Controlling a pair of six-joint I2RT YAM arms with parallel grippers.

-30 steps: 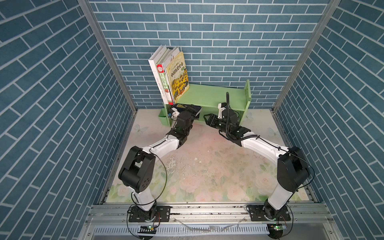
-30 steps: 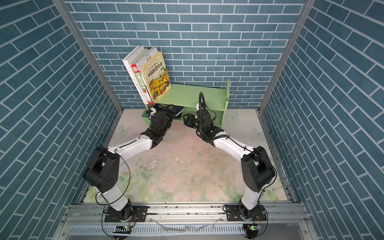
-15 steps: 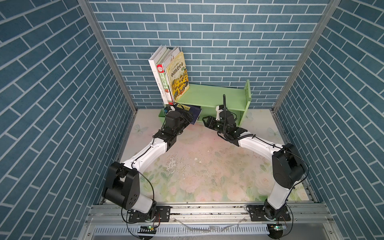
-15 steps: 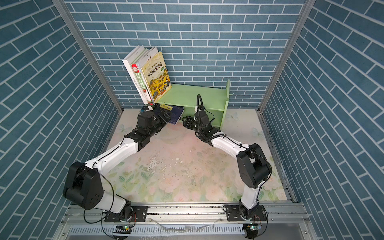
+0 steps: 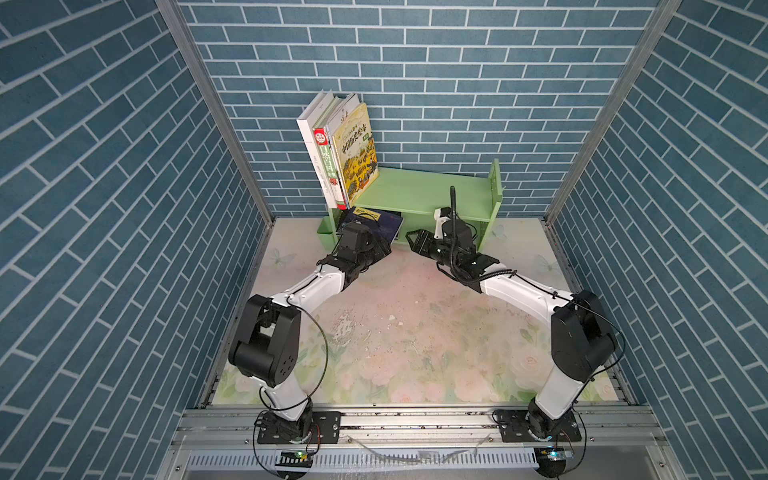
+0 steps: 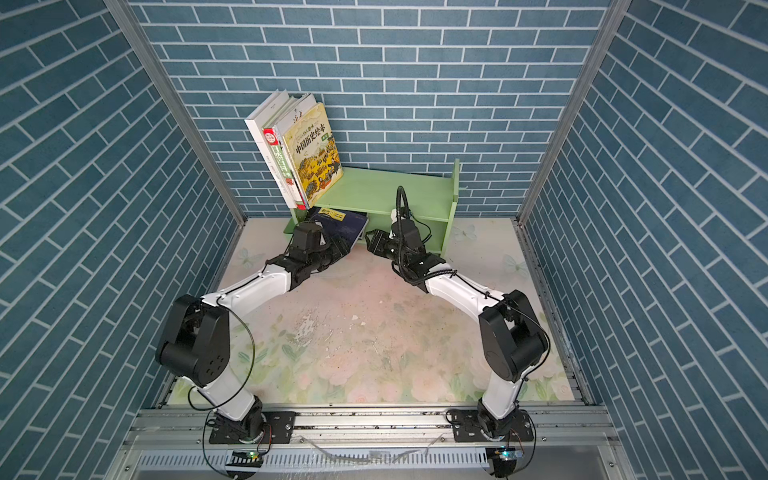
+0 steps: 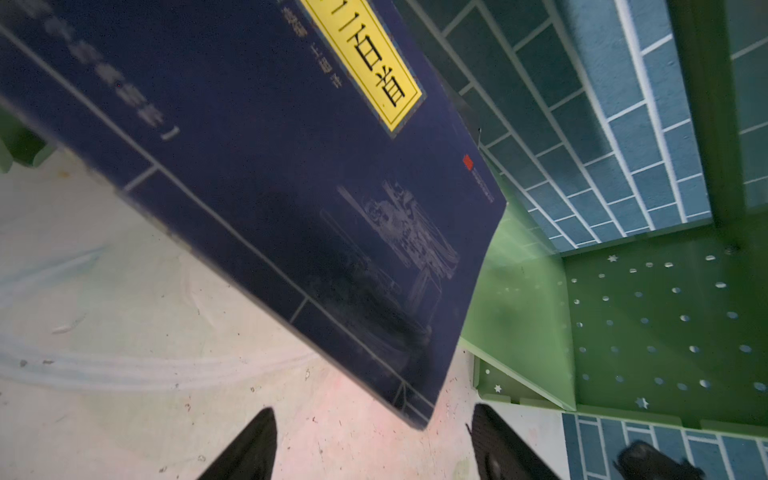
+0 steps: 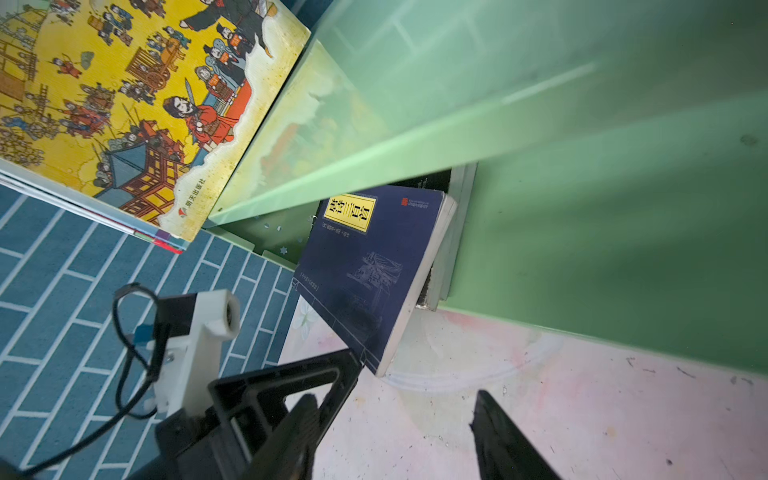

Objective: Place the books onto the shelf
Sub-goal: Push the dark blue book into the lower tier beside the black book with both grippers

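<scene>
at the shelf (image 5: 419,193) front, one navy book (image 5: 384,222) juts out; two end effectors (image 7: 372,415) (image 8: 395,397) stand spread.

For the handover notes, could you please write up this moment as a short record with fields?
Rack: light green shelf, two tiers.
Top tier: books standing at its left end in both top views, leaning; a yellow illustrated cover faces outward.
Lower tier: navy book tilted, partly sticking out of the front.
Left arm: left gripper open, fingertips at the navy book's near corner, no grip yet.
Right arm: right gripper open, empty, in front of the lower tier.
</scene>
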